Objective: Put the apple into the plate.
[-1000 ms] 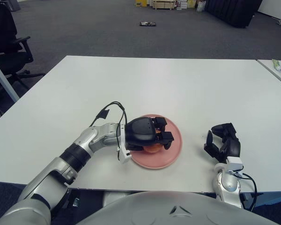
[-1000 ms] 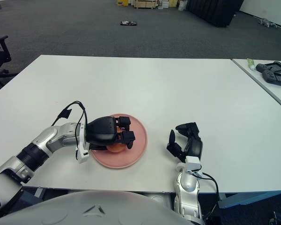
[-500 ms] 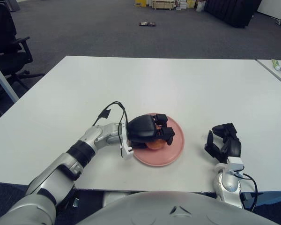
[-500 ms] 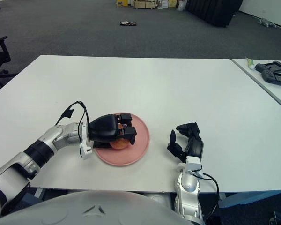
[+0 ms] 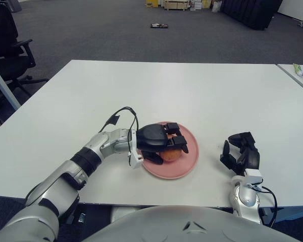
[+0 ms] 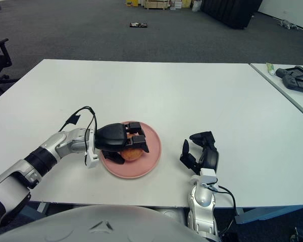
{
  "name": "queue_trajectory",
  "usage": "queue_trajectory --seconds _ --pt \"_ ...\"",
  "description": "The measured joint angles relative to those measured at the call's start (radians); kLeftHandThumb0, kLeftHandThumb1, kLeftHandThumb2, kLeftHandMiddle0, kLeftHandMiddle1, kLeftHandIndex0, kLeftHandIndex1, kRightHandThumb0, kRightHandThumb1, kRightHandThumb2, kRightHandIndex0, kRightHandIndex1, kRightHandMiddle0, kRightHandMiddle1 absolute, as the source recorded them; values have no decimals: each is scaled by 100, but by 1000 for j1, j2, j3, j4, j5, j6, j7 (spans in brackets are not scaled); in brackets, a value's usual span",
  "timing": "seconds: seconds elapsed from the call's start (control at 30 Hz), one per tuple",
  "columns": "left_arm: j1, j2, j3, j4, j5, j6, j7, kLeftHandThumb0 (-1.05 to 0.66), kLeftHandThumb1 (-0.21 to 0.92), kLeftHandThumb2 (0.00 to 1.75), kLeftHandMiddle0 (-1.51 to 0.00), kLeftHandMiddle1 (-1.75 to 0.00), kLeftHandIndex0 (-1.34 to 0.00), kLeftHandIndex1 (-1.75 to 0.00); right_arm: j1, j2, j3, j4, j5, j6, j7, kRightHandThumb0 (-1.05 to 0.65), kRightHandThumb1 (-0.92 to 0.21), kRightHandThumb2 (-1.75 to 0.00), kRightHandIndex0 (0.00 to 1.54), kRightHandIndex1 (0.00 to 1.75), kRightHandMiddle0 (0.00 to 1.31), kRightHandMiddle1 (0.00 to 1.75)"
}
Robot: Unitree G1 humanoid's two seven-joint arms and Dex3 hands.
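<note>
The orange-red apple (image 5: 173, 156) sits in the pink plate (image 5: 190, 157) near the table's front edge. My left hand (image 5: 167, 151) hovers over the plate's left half. Its black fingers (image 5: 178, 143) lie stretched across the top of the apple, and the thumb stands apart at the apple's lower left, so the grip looks loosened. My right hand (image 5: 240, 151) shows to the right of the plate near the front edge, with its fingers relaxed and holding nothing.
The white table (image 5: 192, 91) stretches far behind the plate. A black office chair (image 5: 10, 43) stands off the left side. A second table (image 6: 293, 80) with a dark device is at the right. A loose cable (image 5: 122, 115) arcs over my left wrist.
My left hand's fingers have uncurled from around the apple and now lie flatter over it. More of the apple shows, resting in the plate. The right hand has stayed still.
</note>
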Motion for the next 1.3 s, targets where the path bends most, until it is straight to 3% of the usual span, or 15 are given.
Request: queue_trajectory --seconds 0.37,0.8,1.07,1.3 --pt "-19 3 -11 -16 -86 -2 -129 -104 92 97 0 0 0 -4 0 1 0 0 -1 2 -6 -40 -60 -97 60 154 40 175" --pt "-13 28 6 -81 -146 -4 -222 -105 92 93 0 0 0 -4 0 2 6 -1 -36 17 -34 -40 -60 -97 62 153 40 175" --pt "57 32 116 -149 -264 17 -193 -105 92 89 0 0 0 -18 1 2 8 -1 -44 27 -44 -40 -62 -94 61 157 38 175" --pt "127 37 202 -206 -385 88 -191 -105 92 87 0 0 0 -27 0 2 8 4 -39 23 -45 -39 -62 -93 62 158 38 175"
